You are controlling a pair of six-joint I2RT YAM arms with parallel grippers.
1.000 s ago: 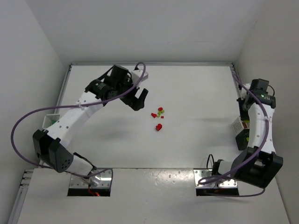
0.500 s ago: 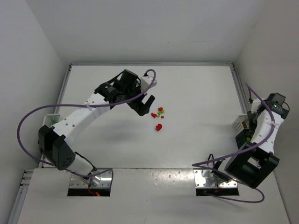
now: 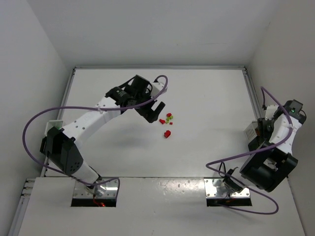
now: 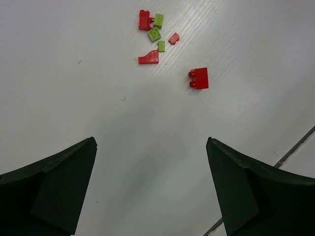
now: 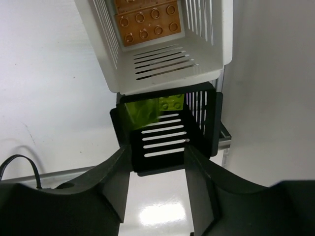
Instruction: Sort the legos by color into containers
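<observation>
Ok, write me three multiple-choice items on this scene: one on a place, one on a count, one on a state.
1. Where is the red two-stud plastic brick?
A) in a white bin
B) on the white table, apart from the other bricks
C) between the fingers

2. How many lime-green plastic bricks lie loose on the table?
A) one
B) three
C) five

3. How are the left arm's dark fingers?
A) shut on a brick
B) shut, empty
C) open, empty

Answers:
1 B: it lies alone, clear of the rest.
2 B: the left wrist view shows three.
3 C: a wide stretch of bare table shows between them.
</observation>
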